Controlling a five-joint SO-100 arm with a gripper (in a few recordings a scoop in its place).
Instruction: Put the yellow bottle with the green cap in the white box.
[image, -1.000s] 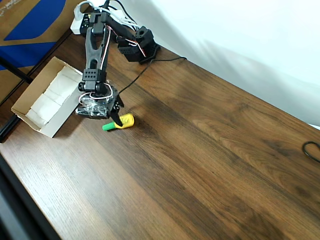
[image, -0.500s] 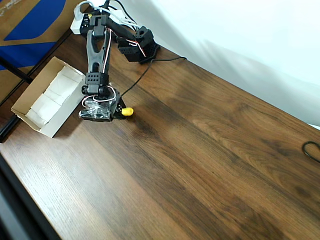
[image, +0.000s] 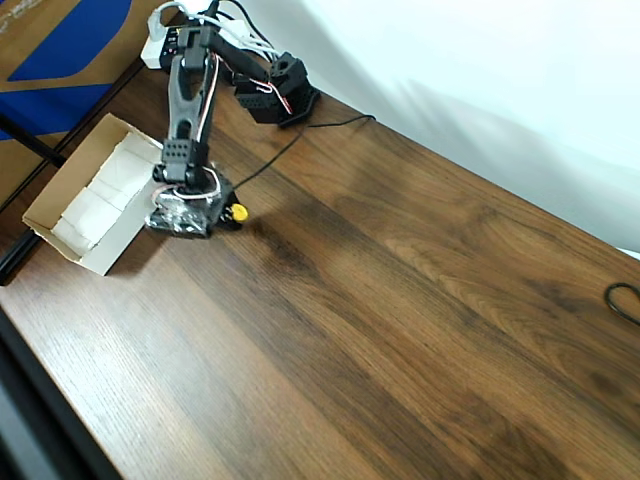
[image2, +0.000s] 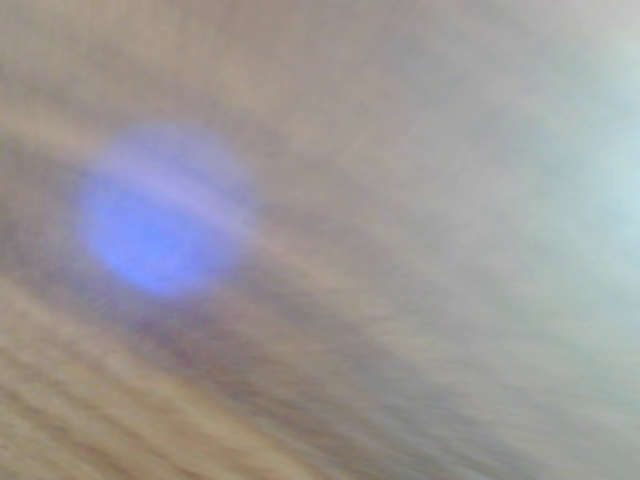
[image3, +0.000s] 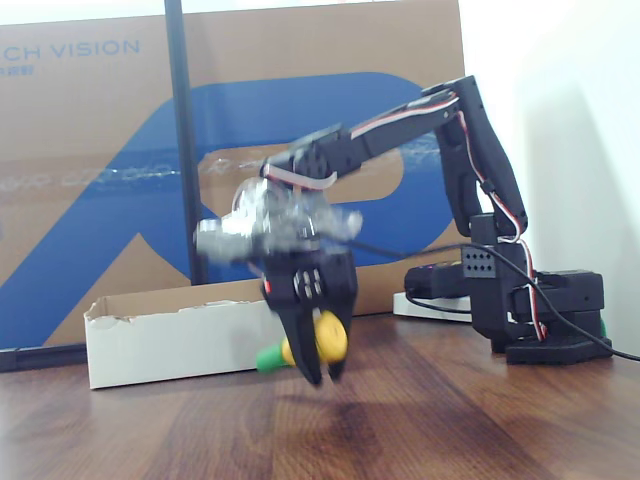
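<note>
A: One arm (image: 190, 80) in frame, black, reaching from its base at the upper left of the overhead view. State of the end effector (image3: 318, 350)?

B: Clamped on the bottle (image3: 325, 337). In the fixed view, lower centre, the dark fingers (image3: 300, 320) point down and the yellow body sits between them, with the green cap (image3: 268, 358) sticking out to the left. Bottle is tilted, roughly on its side, and clear of the surface (image3: 450, 430); a shadow lies on the wood below it.

A: Overhead confirms?

B: Partly. Just the yellow end (image: 238, 212) shows at the right edge of the end effector (image: 222, 212), left of centre in the upper half. Cap is hidden under the wrist there.

A: Box position?

B: White box (image: 80, 195) at the left edge of the overhead view, just left of the end effector, white padding pieces (image: 105, 185) inside. In the fixed view its white wall (image3: 170, 340) sits behind and left of the bottle. Bottle is outside the box, near its right side.

A: Wrist camera?

B: Too blurred to read; a blue blotch at the left over streaked brown.

A: Background?

B: Brown-and-blue carton (image3: 120, 150) stands behind the box.
</note>
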